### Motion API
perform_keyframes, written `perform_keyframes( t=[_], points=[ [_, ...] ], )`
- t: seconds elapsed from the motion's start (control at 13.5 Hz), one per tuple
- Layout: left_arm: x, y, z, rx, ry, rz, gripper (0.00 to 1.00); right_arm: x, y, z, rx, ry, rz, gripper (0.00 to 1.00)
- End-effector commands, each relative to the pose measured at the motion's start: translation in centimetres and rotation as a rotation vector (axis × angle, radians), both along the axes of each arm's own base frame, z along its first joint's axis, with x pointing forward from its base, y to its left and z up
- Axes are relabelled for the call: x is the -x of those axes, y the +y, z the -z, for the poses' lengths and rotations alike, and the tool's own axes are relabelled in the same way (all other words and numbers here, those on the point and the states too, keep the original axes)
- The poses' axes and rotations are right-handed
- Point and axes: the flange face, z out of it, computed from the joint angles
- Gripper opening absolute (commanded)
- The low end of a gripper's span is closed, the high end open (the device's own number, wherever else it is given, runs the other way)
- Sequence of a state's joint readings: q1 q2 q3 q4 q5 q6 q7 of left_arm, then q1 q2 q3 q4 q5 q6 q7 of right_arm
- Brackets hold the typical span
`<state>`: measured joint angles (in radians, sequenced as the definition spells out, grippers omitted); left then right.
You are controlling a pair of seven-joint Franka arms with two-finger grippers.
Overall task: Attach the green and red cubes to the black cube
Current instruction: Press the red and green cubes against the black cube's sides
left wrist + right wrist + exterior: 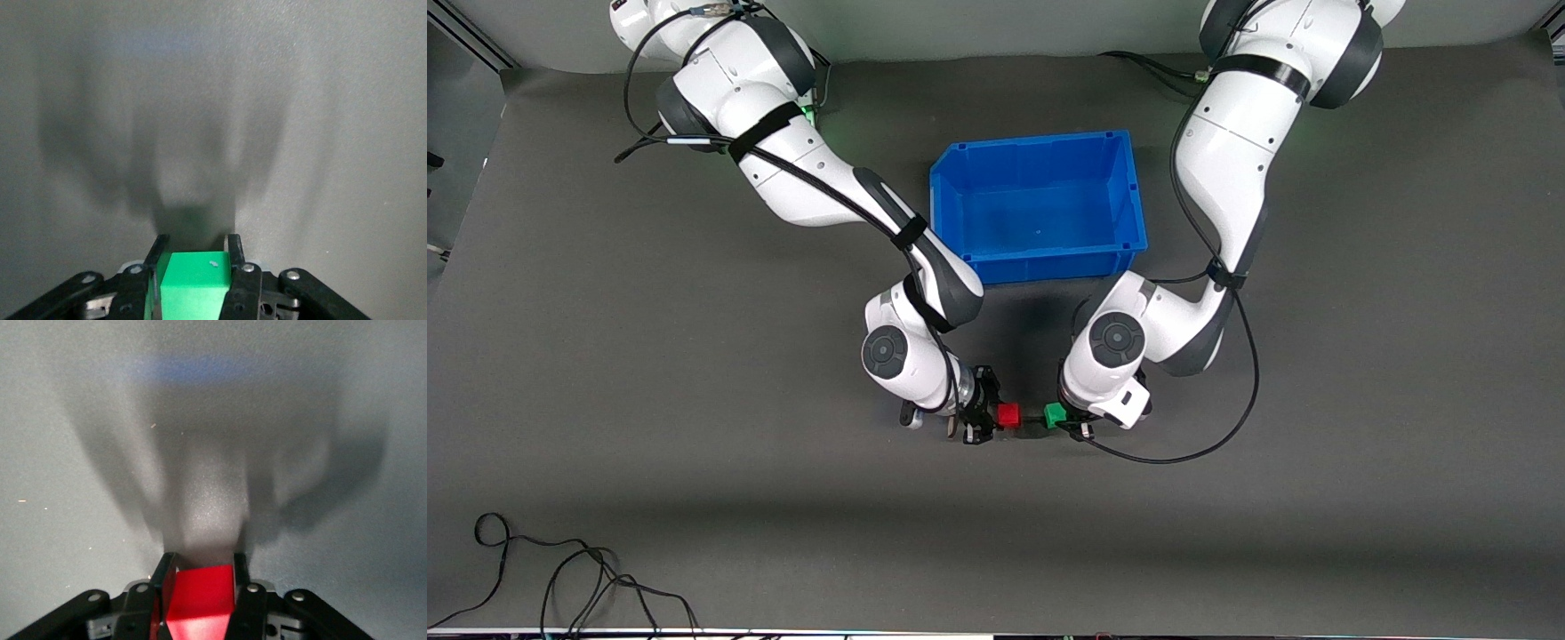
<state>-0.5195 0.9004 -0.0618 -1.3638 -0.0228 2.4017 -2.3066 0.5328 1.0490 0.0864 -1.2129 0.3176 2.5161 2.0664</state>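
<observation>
Now we have both cubes in hand. Our left claw (1069,421) is pinching the green cube (1055,414), and our right claw (985,418) is pinching the red cube (1008,415). In each wrist view the cube sits squarely between the two fingers, green (193,283) in the left claw (195,257), red (200,600) in the right claw (200,573). The two cubes face each other over the grey table (694,498), nearer to the front camera than the blue bin (1040,203), with a narrow gap between them.

In that gap we see only a dark patch, which may be the black cube (1033,418), but we cannot tell it apart from shadow on the mat, and neither wrist view shows it. That is our main worry: if we bring the cubes together without knowing where the black one lies, red and green could meet each other directly, or push the black cube aside instead of joining it.

We judge a second risk in alignment. If one claw comes in slightly higher or twisted, the faces would meet at an edge and fail to attach. Pressing too hard from one side alone could also slide a cube within its grip.
</observation>
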Motion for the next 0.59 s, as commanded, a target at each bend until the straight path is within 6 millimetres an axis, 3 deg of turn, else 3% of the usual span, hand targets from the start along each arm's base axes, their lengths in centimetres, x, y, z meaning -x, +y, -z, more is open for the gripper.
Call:
perform_keyframes(
  t=[0.0, 0.52],
  points=[
    [-0.20, -0.52, 0.25, -0.003, 0.000, -0.022, 0.00, -0.09, 0.85, 0.98, 0.001, -0.024, 0.023, 0.00],
    [-0.92, -0.55, -0.54, 0.008, -0.020, -0.026, 0.00, -0.34, 0.90, 1.05, -0.008, -0.054, 0.032, 0.00]
  ],
)
